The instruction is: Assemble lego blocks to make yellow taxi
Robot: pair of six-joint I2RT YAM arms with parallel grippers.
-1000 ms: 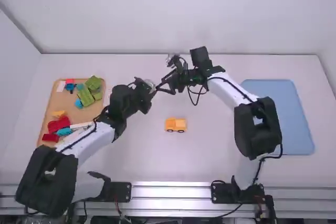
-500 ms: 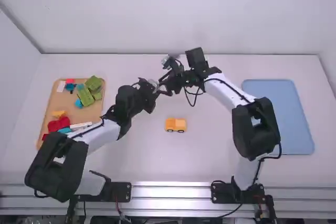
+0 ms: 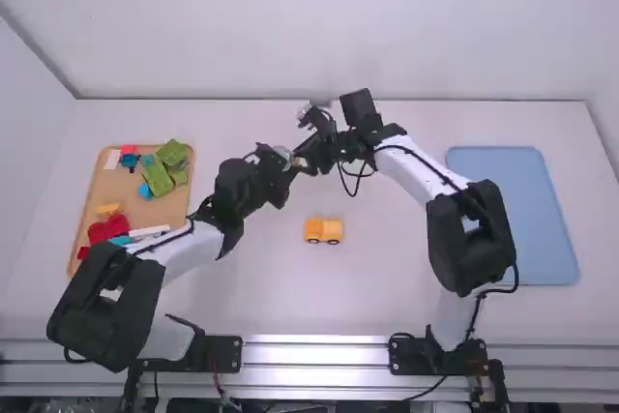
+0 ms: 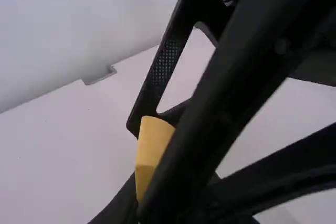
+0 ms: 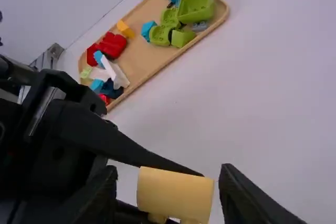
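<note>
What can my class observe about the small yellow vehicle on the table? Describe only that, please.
The vehicle is orange-yellow, compact and boxy, and looks like smooth plastic. Two dark wheels show along its near side. It stands upright on the white table, roughly midway between the light-brown tray and the blue mat. Neither arm touches it; only the table does.
</note>
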